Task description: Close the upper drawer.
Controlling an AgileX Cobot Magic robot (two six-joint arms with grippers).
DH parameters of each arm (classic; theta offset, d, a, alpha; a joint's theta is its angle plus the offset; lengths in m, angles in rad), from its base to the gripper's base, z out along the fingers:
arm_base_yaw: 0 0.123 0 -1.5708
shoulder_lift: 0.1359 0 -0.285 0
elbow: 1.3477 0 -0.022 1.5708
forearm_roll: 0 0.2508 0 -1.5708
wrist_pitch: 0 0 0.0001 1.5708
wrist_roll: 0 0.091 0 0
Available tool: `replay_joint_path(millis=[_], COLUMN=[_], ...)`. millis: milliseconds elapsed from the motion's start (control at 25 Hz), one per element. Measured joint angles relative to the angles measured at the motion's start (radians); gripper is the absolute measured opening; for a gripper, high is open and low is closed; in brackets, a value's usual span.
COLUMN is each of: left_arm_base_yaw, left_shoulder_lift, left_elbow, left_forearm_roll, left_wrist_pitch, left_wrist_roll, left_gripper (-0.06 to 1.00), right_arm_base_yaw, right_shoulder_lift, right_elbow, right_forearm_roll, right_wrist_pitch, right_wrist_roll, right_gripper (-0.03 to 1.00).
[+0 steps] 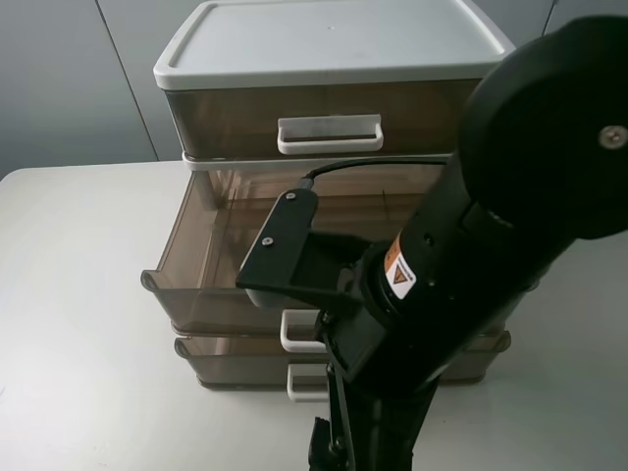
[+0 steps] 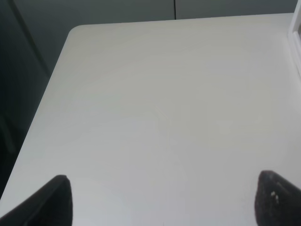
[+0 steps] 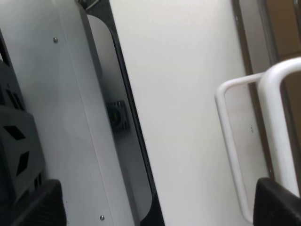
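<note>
Two brown translucent drawers pulled out | left end effector apart; right end effector apart

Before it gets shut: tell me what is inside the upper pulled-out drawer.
The upper pulled-out drawer looks empty in its visible left and rear parts. The right arm covers the rest, so that cannot be checked.

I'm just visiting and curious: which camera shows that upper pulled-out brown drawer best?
The exterior high view: the upper open drawer shows mostly, the arm covering its right side. The right wrist view catches only white handles and parts of the drawers; the left wrist view, just table.
</note>
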Motion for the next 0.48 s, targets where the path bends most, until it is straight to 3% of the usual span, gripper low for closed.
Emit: replay_joint_path(millis=[440, 480], left_arm_base_yaw=[0.000, 0.000], left_shoulder_lift=[0.000, 0.000], left_elbow=[0.000, 0.000], left_forearm_roll=[0.000, 0.000], left_wrist_pitch=[0.000, 0.000], left_wrist_roll=[0.000, 0.000], left_gripper=[0.74, 0.74], right_arm_base_yaw=[0.023, 0.010], right_shoulder_lift=[0.063, 0.065], right_elbow=[0.005, 0.000], right_forearm_roll=[-0.150, -0.216], right_wrist_pitch=[-0.065, -0.101], right_wrist_roll=[0.128, 0.136], right_gripper=[0.60, 0.60])
